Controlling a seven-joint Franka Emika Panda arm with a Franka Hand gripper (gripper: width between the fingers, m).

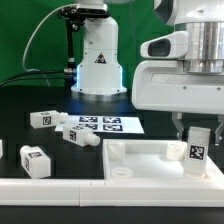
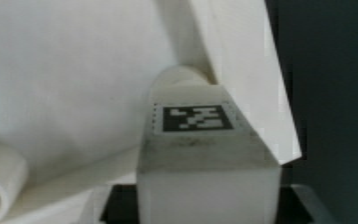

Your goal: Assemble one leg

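Observation:
My gripper [image 1: 198, 132] is shut on a white leg [image 1: 197, 148] with a black-and-white tag on its side. It holds the leg upright over the right end of the large white rimmed panel [image 1: 140, 158]. In the wrist view the leg [image 2: 202, 150] fills the middle, tag facing the camera, with the dark fingers [image 2: 126, 200] on both sides of it and the panel [image 2: 69, 90] behind. Three more legs lie on the table at the exterior view's left: one [image 1: 42, 119] at the back, one [image 1: 78, 134] with its peg showing, one [image 1: 35, 158] nearer the front.
The marker board [image 1: 108, 125] lies flat on the black table behind the panel. The arm's white base [image 1: 98, 60] stands at the back with black cables. A white rail [image 1: 60, 188] runs along the front edge.

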